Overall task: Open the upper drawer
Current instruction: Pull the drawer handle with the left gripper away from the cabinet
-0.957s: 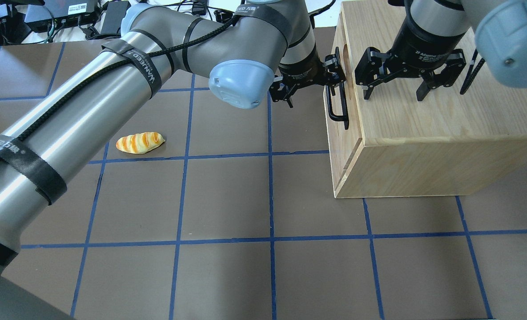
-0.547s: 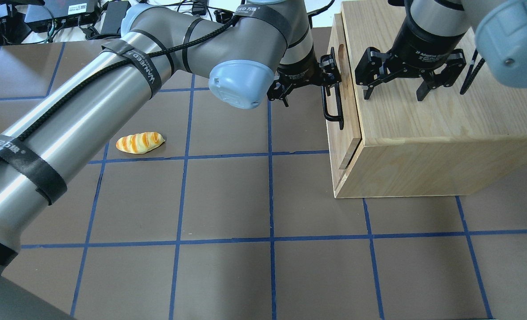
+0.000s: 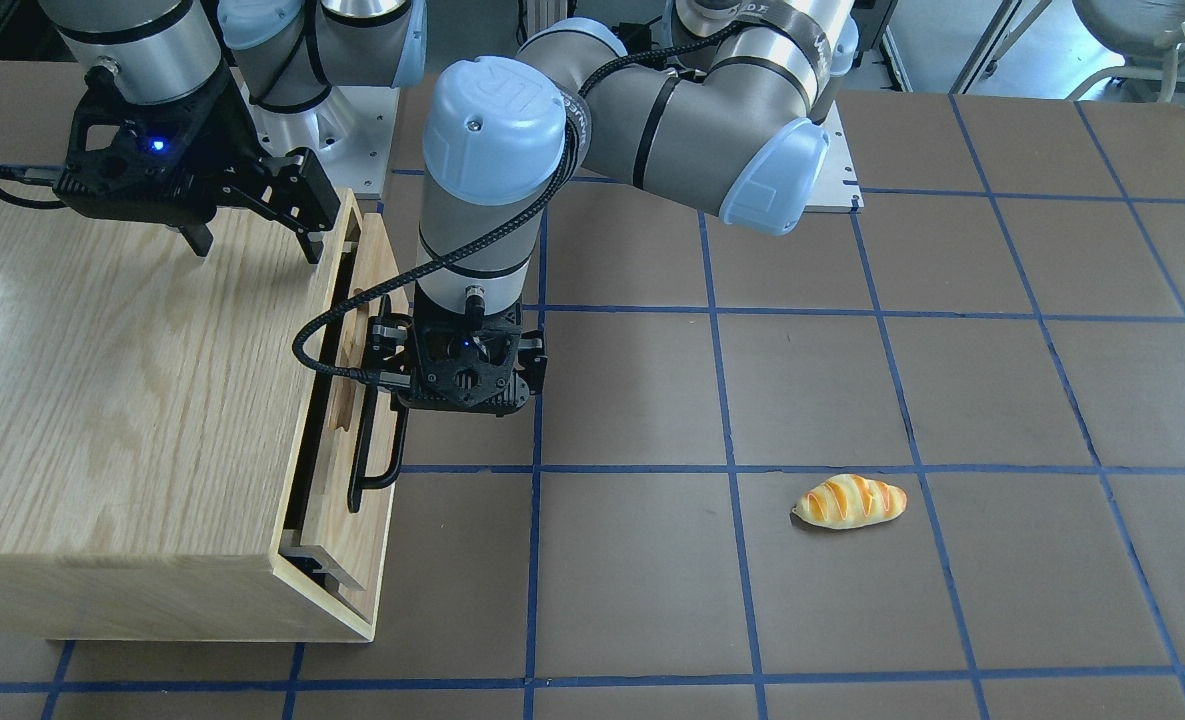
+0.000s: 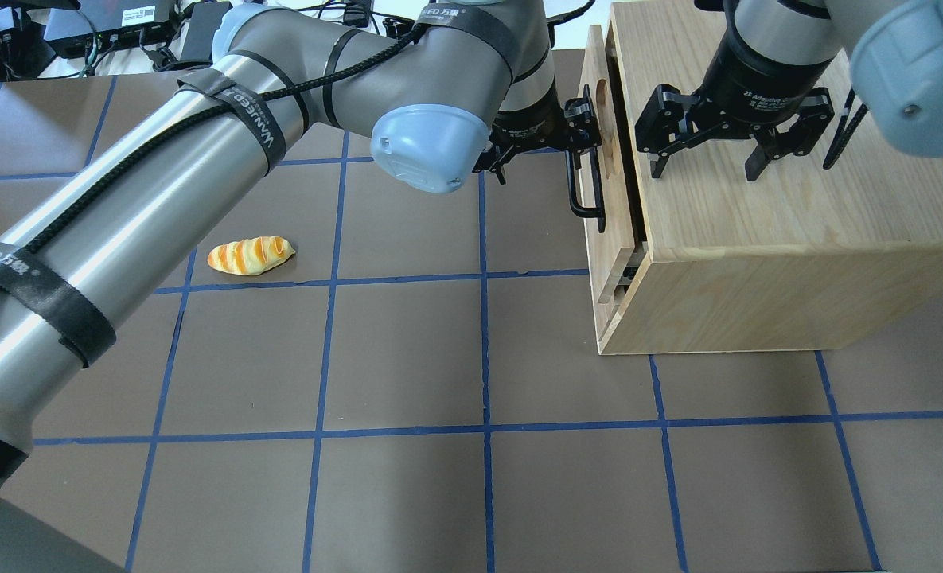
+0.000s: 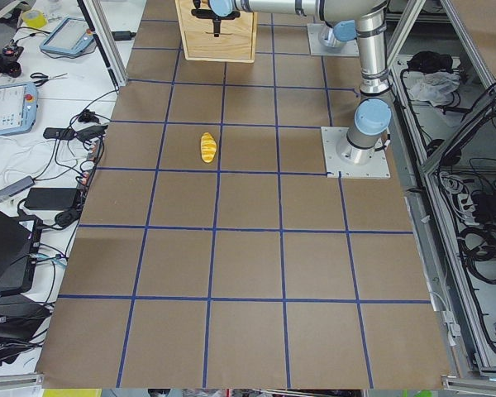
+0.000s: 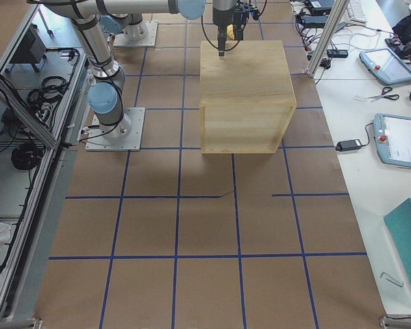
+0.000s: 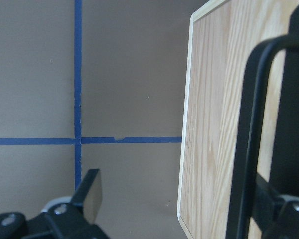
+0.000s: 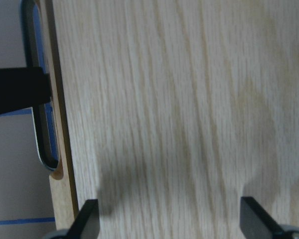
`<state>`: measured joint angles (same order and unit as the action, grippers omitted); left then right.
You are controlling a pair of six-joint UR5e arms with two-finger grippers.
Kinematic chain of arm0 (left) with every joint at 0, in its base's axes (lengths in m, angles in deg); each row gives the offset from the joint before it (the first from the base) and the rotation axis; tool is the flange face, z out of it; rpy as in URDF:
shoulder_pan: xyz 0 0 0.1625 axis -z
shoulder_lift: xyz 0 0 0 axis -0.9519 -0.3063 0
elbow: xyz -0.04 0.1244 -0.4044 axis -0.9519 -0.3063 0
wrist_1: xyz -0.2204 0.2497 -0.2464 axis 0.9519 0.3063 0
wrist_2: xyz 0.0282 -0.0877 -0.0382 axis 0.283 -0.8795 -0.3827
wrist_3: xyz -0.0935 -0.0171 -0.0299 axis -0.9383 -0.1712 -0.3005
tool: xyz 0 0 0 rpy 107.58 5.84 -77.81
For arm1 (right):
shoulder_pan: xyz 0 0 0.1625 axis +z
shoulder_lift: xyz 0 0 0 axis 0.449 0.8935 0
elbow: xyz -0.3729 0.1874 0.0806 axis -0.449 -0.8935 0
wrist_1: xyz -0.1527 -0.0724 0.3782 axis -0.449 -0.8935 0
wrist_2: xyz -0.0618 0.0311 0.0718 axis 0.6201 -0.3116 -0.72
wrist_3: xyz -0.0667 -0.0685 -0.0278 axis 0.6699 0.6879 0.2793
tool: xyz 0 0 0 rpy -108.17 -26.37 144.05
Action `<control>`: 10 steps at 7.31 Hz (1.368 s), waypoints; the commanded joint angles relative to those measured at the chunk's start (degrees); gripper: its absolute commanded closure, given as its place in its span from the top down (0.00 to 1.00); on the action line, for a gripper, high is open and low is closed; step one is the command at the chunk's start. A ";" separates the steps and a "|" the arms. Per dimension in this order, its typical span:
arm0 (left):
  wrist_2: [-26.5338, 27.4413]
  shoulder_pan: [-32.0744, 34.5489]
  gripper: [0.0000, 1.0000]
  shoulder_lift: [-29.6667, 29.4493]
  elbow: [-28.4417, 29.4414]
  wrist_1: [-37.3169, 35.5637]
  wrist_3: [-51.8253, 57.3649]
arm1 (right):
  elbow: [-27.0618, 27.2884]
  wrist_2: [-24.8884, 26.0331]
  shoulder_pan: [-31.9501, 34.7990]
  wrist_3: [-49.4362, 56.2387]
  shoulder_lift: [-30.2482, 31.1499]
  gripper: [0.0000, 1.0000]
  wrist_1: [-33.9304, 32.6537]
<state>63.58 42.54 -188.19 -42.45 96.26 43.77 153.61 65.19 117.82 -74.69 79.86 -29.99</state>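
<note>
While one bread roll [image 4: 250, 255] lay at 10 o'clock from the table centre, the single upper drawer [image 4: 596, 64] at 1 o'clock stood partly out of the cabinet [image 4: 757, 231]; most of its travel probably remained. The left gripper [image 4: 547, 147] was spread, with one finger hooked behind the handle [image 4: 573, 187]. The right gripper [image 4: 706, 167] hung spread and empty above the cabinet.

upper drawer [image 4: 589, 72] light oak | handle [image 4: 573, 187] black | table [image 4: 407, 350] brown (blue grid) | bread [image 4: 250, 255] yellow, orange-striped
</note>
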 commanded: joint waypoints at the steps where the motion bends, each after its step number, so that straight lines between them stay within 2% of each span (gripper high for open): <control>1: 0.23 -0.26 1.00 0.18 0.04 0.00 1.09 | 0.00 0.03 0.00 0.00 0.00 1.00 0.00; 10: 2.07 -3.43 1.00 1.49 -1.02 1.49 5.31 | 0.00 0.03 0.00 0.00 0.00 1.00 0.00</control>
<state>65.50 39.49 -187.25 -43.23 97.35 48.06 153.61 65.19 117.82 -74.69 79.86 -29.99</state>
